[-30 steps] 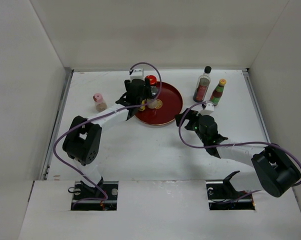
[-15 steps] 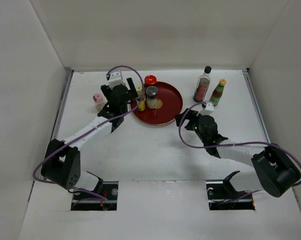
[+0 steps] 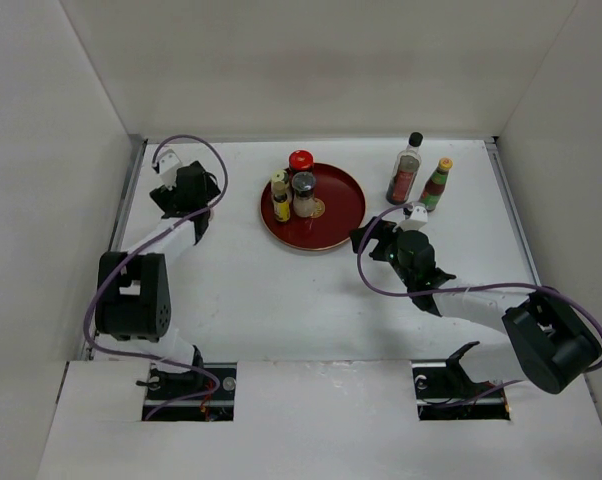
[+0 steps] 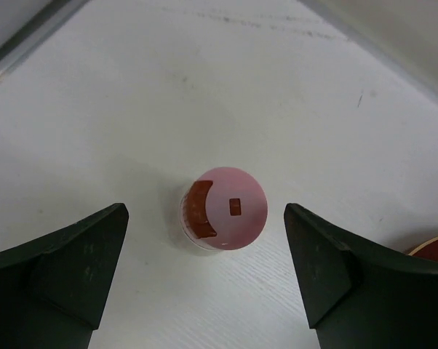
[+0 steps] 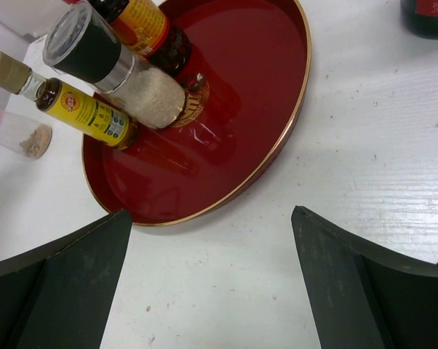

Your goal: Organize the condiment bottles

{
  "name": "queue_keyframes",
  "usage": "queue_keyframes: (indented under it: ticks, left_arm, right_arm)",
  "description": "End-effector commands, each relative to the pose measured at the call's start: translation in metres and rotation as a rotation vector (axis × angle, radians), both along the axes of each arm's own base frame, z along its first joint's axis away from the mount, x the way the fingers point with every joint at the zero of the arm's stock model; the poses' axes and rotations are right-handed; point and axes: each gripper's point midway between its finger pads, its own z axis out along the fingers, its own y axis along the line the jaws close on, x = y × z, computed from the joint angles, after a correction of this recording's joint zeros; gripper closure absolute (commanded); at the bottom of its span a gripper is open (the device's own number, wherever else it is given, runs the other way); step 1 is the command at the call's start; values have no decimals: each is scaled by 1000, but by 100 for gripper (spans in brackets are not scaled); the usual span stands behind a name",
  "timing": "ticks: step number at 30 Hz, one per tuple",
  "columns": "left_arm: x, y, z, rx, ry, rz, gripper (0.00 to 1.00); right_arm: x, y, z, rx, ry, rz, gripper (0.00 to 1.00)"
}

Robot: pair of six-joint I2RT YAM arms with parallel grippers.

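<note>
White table (image 3: 281, 290): plate (image 3: 343, 205) bears three bottles (image 3: 303, 190); pink-capped shaker (image 4: 225, 216) apparently apart.

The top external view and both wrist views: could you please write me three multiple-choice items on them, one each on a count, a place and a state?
1. How many condiment bottles stand on the round dark-red plate? A one. B five. C three.
2. Where is the small pink-capped clear shaker? A on the plate. B upright on the white table, below the left end effector. C lying by the right wall.
3. How is the right end effector? A open and empty. B shut on a bottle. C shut on the plate's rim.
Key: 1 C, three caps rise from the plate; 2 B, the left wrist view looks straight down on its cap; 3 A, its jaws stand wide apart, gripping nothing.
</note>
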Motion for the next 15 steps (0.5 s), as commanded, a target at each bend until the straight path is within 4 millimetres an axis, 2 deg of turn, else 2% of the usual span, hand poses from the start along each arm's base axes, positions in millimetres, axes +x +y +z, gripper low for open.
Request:
queue_keyframes:
  ticks: [1,5,7,9,11,13,15]
  left_arm:
    - [28,-11,13,-47,-37,-42,12]
    - [45,-8,3,-52,-18,-45,14]
    - [52,-7,1,-46,-10,-41,20]
    - [52,-2,-1,-35,-5,-26,35]
    - [45,4,-5,-23,0,2,54]
    - [35,5,-14,-21,13,14,65]
    - [19,1,-17,-42,0,17,69]
  right_arm:
    - [9,8,27,47,-76,11,2]
    - [9,8,28,43,-77,15,1]
    - [10,9,28,44,-80,15,1]
    - [9,10,25,43,-67,20,1]
    - [9,10,27,43,-72,20,1]
    - [9,9,28,46,-79,16,1]
    - [8,10,25,48,-70,19,1]
